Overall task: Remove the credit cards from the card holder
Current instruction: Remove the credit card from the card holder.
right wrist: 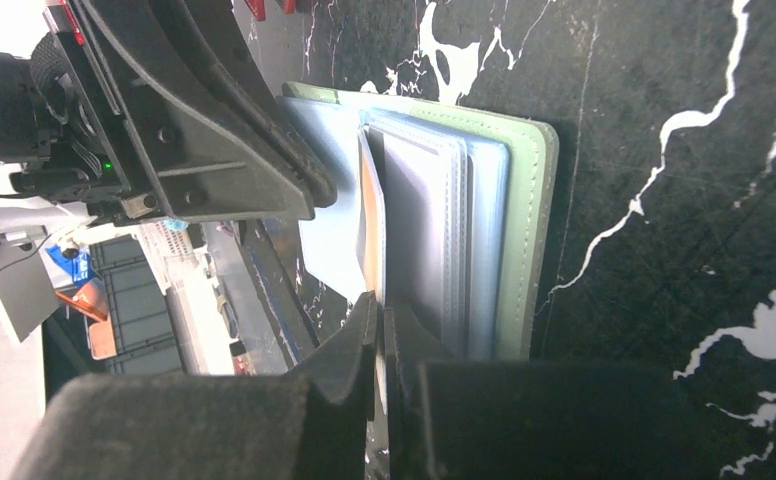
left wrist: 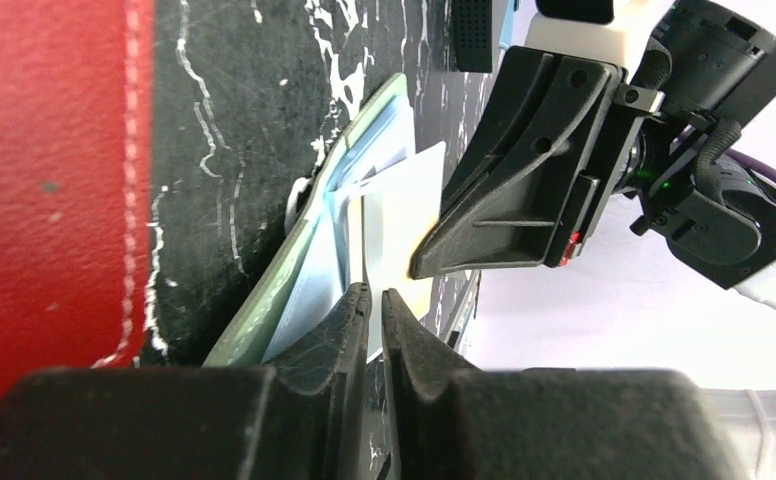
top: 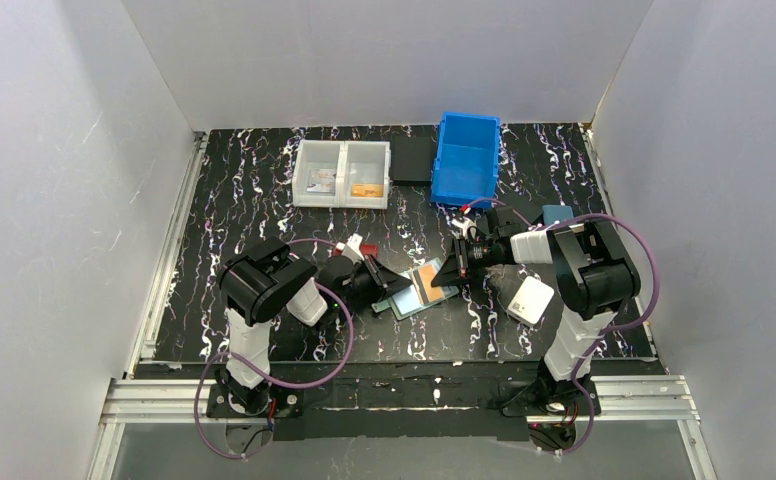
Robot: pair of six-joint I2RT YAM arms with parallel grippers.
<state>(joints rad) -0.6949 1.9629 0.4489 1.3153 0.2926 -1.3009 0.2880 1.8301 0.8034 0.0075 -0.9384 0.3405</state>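
Left gripper (left wrist: 375, 292) first: its black jaws are almost together, only a sliver between them, easing open by a pale sheet at the near edge of the sage-green folding leather-like card holder (right wrist: 527, 230). Whether that sheet is a pocket leaf or a card is hard to call from the left wrist view. Over to the right gripper (right wrist: 378, 298): its fingers are pinched tight, and the thin edge of an orange plastic credit card (right wrist: 368, 220) runs straight down into them, so it is grasping that card. The card stands beside the clear sleeves of the holder. The holder itself lies open and flat between the two grippers, near the middle of the black, white-veined marbled table (top: 254, 200). A red stitched wallet (left wrist: 44, 200) lies just beside the left gripper, and a white box-like object lies by the right arm. At the back stand a white two-compartment tray (top: 304, 150), a black square pad (top: 412, 158) and a blue plastic bin (top: 440, 160). Plain white walls (top: 384, 60) box in the table on three sides.
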